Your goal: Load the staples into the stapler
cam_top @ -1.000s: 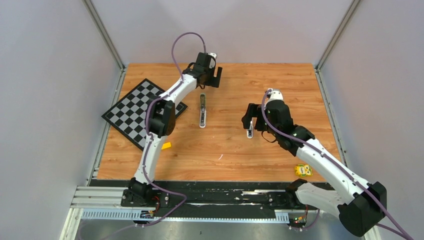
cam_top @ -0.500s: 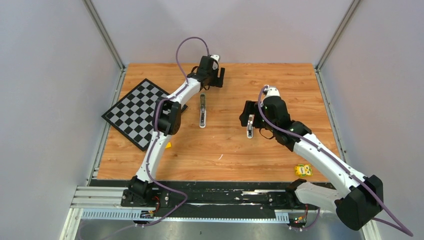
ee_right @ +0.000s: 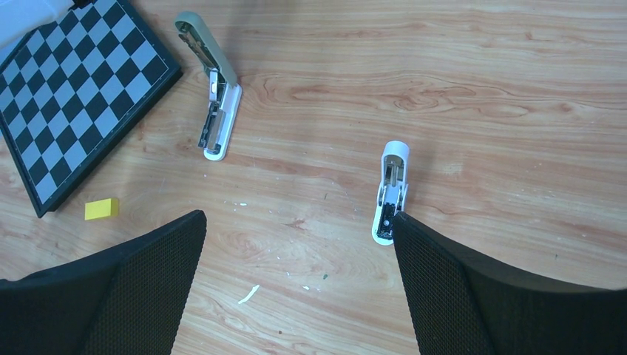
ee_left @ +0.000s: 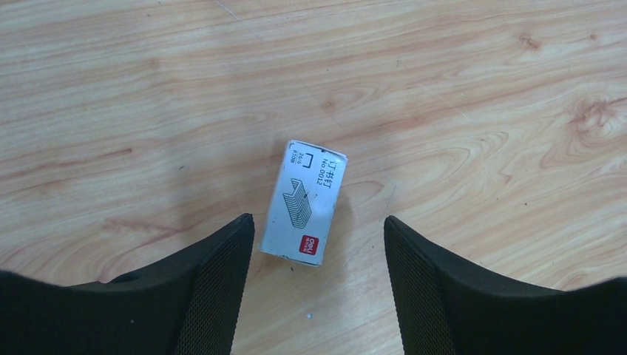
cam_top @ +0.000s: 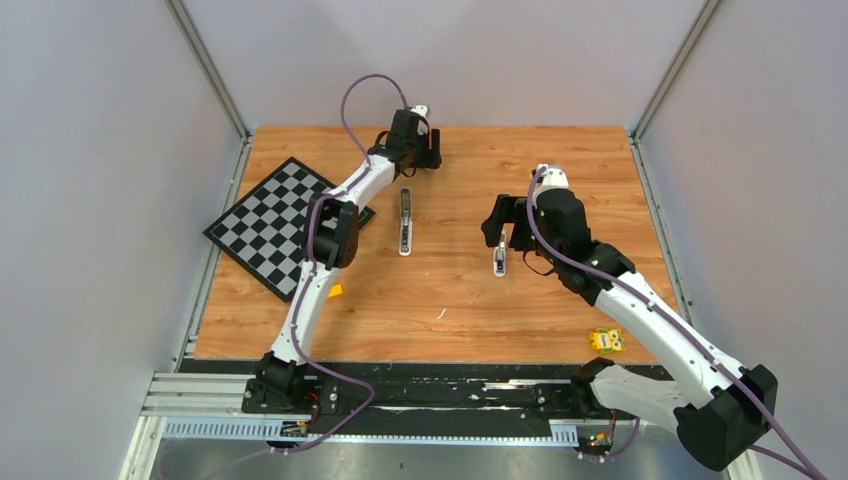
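1. The left gripper point(ee_left: 318, 222) is hovering low over the far edge of the table point(cam_top: 560, 170), at 12 o'clock from the stapler point(cam_top: 405, 222).
2. Its jaws are standing partly apart and gripping nothing. A small white box point(ee_left: 304, 203) is lying flat between them; the left finger point(ee_left: 222, 281) is just beside the box's near corner, and the other finger is standing clear of it.
3. The box is lying shut, so its contents are hidden.
4. The stapler is lying swung open on the wood, its long axis running from 12 to 6 o'clock, left of the table's middle.
5. A smaller white-and-grey piece point(cam_top: 499, 262) is lying at 4 o'clock from the stapler. Whether it is part of a stapler I cannot tell.
6. The right gripper point(ee_right: 299, 220) is hanging over that piece with its jaws spread wide and nothing in them. In the wrist view the piece's near end is sitting at the tip of the right-hand finger.
7. A chessboard point(cam_top: 270, 225) is lying at 9 o'clock from the stapler, and a yellow block point(cam_top: 333, 291) is sitting at about 7 o'clock.
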`<control>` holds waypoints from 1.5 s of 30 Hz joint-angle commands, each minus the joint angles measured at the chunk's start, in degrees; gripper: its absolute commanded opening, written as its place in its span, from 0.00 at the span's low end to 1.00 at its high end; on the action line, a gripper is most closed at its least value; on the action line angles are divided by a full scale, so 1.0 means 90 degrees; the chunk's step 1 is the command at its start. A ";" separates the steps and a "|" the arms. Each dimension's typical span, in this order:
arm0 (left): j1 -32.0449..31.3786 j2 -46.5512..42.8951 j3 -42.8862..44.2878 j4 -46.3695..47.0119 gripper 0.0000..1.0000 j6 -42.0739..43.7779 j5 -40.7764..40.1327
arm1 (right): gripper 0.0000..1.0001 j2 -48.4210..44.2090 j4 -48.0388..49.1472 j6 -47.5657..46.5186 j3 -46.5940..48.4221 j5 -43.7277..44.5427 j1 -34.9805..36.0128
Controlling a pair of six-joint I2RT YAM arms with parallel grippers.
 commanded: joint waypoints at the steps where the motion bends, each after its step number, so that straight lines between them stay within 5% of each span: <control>1: 0.0006 0.0201 0.0173 0.0125 0.66 -0.0298 0.0108 | 0.99 -0.0198 -0.0220 -0.0031 0.0082 0.0130 -0.0075; 21: -0.0210 0.0142 0.0127 -0.0259 0.55 -0.0836 -0.1109 | 1.00 -0.0697 -0.0312 -0.0202 -0.0056 0.0332 -0.0085; 45: -0.0353 0.0283 0.0273 -0.0498 0.41 -0.1567 -0.1554 | 1.00 -0.1323 -0.0361 -0.0617 -0.0132 0.0646 -0.0257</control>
